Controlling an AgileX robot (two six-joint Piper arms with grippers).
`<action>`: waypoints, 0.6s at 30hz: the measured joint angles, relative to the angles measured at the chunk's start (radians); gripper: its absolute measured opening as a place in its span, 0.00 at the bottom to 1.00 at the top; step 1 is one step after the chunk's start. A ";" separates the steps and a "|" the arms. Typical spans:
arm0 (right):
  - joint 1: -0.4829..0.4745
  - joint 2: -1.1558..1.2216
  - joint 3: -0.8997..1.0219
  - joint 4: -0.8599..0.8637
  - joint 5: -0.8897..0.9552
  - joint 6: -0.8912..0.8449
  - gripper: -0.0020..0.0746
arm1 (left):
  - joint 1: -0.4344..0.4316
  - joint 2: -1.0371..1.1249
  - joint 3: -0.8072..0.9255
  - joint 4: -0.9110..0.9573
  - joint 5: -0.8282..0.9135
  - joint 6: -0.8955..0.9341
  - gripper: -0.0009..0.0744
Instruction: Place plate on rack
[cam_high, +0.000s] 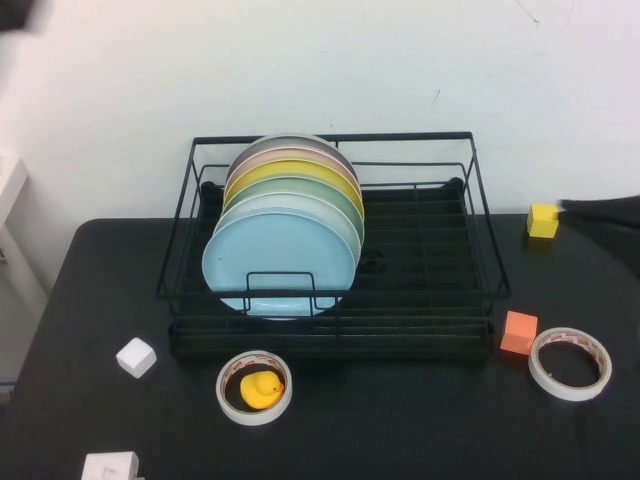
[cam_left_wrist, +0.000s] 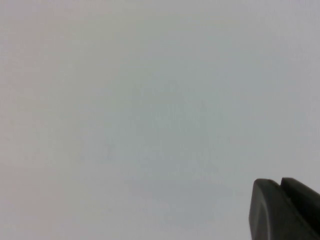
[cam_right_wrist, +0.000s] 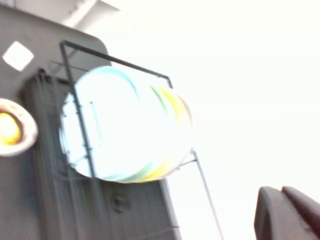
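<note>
From my high camera I see the sky-blue plate (cam_high: 280, 262) standing on edge inside the black wire dish rack (cam_high: 430, 290), at the front of a row of plates in the rack's left half. It leans back against the pale mint-white plate (cam_high: 330, 215) just behind it; then come a green plate (cam_high: 330, 196), a yellow plate (cam_high: 300, 171), a pinkish plate (cam_high: 290, 155) and a grey plate (cam_high: 300, 142) at the back of the row. The rack's right half holds no plates.

In front of the rack, on the black table (cam_high: 400, 430), a roll of tape (cam_high: 254, 387) lies flat with a yellow rubber duck (cam_high: 261, 388) sitting inside its ring. A white cube (cam_high: 136, 357) sits to the left of the rack's front corner, and a white block (cam_high: 110, 466) lies nearer the table's front edge. An orange cube (cam_high: 518, 333) rests just off the rack's front right corner, with a second tape roll (cam_high: 570, 363) beside it. A yellow cube (cam_high: 542, 220) stands to the right of the rack's back corner.

My left gripper (cam_left_wrist: 285, 210) is far from the rack: its wrist camera shows only a blank pale surface and one dark fingertip, and its pincer is shut on nothing. My right gripper (cam_right_wrist: 287, 212) is off to the rack's right side, looking across at the plates, holding nothing that I can see; only a dark fingertip shows, and it is shut too.
</note>
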 joint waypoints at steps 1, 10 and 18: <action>0.000 -0.028 0.000 -0.044 0.003 0.013 0.03 | 0.000 -0.032 0.000 -0.026 0.000 0.002 0.02; 0.000 -0.233 0.000 -0.676 0.054 0.457 0.03 | 0.000 -0.245 0.029 -0.121 -0.020 -0.003 0.01; 0.000 -0.278 0.001 -1.258 0.400 1.185 0.03 | 0.000 -0.359 0.074 -0.068 -0.023 -0.174 0.01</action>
